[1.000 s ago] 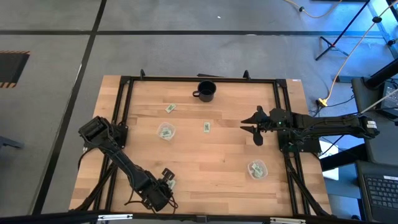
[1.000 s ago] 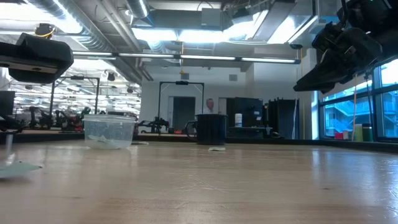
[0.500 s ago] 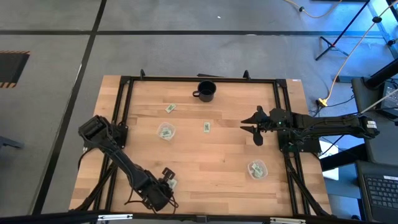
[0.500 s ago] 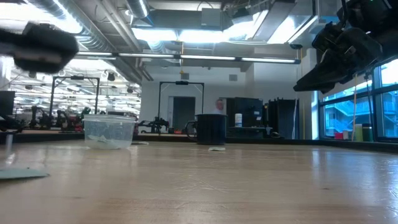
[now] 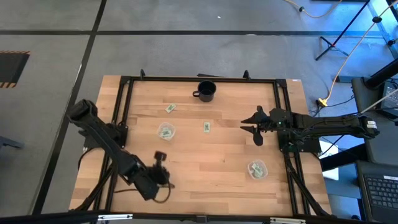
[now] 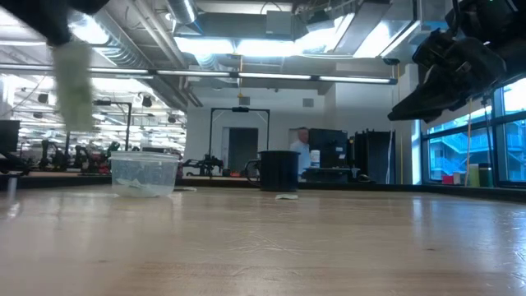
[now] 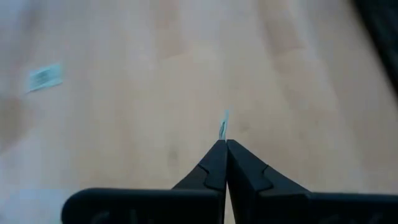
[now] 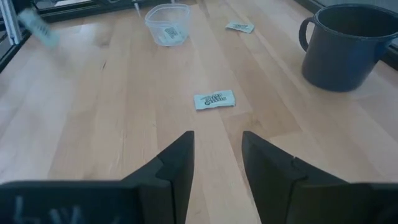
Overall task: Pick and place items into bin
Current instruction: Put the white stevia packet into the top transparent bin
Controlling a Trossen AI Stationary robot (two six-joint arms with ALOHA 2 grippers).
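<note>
My left gripper point(image 5: 160, 155) hangs above the table's near-left part, shut on a green-and-white packet point(image 6: 74, 82), which also shows edge-on in the left wrist view point(image 7: 224, 123). My right gripper point(image 5: 255, 129) waits open above the table's right side, touching nothing. Two loose packets lie flat on the wood, one point(image 5: 170, 108) left of centre and one point(image 5: 206, 127) at the middle. A clear bin point(image 5: 165, 131) stands to the left of them, and a second clear bin point(image 5: 257, 169) stands near the right edge; each holds a packet. My left gripper pinches the packet between its two shut fingertips point(image 7: 219, 163), coming from above. Only the packet's thin edge point(image 7: 224, 119) sticks out past the tips in the left wrist view. In the low view the packet's lower end point(image 6: 76, 111) hangs below the gripper, lifted clear of the table.
A black mug point(image 5: 206, 91) stands by the far edge. A black frame rail point(image 5: 124, 106) runs along the table's sides. Bare wood lies across the near middle. A person point(image 6: 303, 154) stands in the room beyond the table.
My left gripper has risen from the table's near edge and moved toward the far edge, staying shut. The packet, which lay on the wood a second ago, is now lifted clear and hangs below the fingers. The left arm's elbow has swung left.
</note>
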